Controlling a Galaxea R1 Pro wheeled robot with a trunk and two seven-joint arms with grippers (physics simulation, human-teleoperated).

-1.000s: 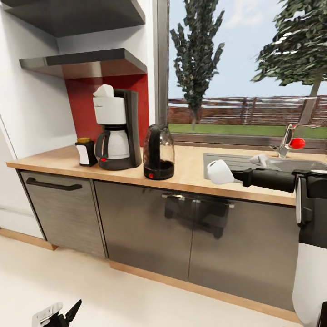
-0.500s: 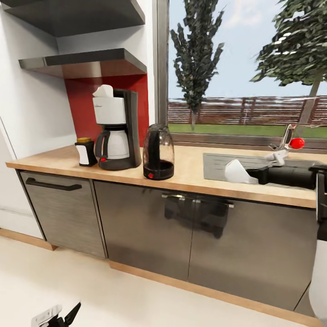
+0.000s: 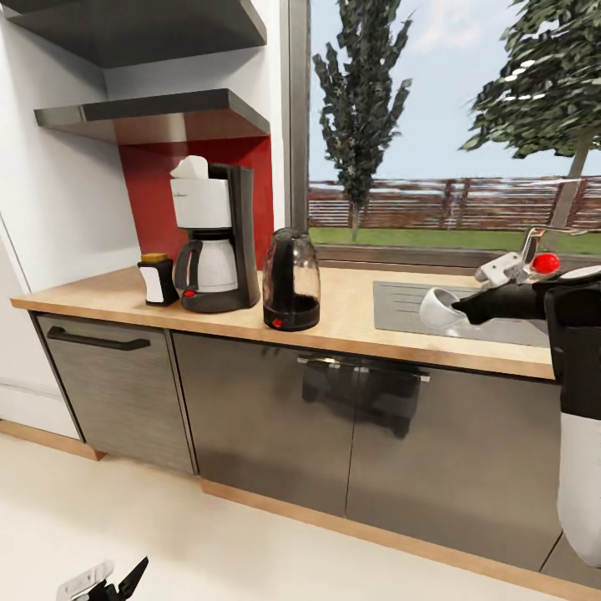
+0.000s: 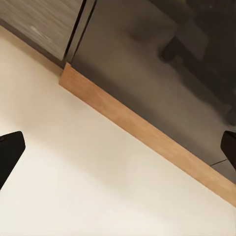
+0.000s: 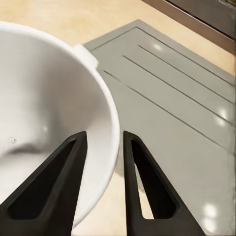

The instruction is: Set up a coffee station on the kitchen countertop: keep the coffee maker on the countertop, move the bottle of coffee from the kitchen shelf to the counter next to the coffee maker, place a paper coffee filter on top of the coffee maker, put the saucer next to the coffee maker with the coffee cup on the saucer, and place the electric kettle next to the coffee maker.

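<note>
One coffee cup [image 3: 437, 307] is pinched at its rim by the right gripper [image 5: 101, 147], held over the sink drainboard [image 3: 401, 305], well right of the coffee maker [image 3: 215, 238]. Light, rigid, slippery glaze; rim grip is judged marginal. Left gripper [image 4: 118, 147] fingers are spread, empty.

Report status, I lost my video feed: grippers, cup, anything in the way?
Right gripper shut on coffee cup rim, over the sink drainboard. Left gripper open, low by the floor. Kettle stands beside coffee maker.

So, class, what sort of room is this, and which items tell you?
A home kitchen, most likely: a wooden countertop with an inset sink, a coffee maker and an electric kettle.
</note>
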